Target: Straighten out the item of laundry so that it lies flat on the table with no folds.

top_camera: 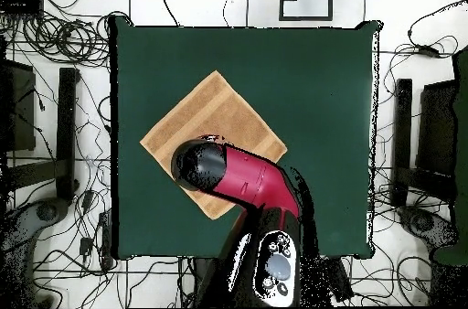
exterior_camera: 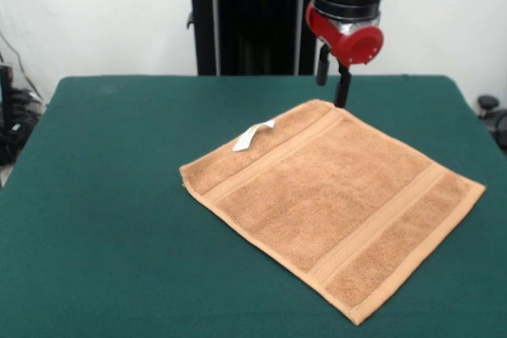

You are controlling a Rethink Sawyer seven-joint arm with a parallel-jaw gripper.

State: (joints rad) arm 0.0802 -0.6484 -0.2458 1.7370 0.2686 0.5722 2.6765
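The orange-tan towel lies spread out flat on the green table, turned like a diamond, with band stripes near two edges. Its white tag sticks out at the far left edge. My gripper hangs well above the towel's far corner, open and empty, with two dark fingers apart. In the overhead view the towel lies left of the middle of the table. The red and black arm covers part of the towel's lower right edge and hides the gripper.
The black pedestal stands behind the table's far edge. Several cables and dark stands lie on the floor around the table. The towel sits well inside the table's edges.
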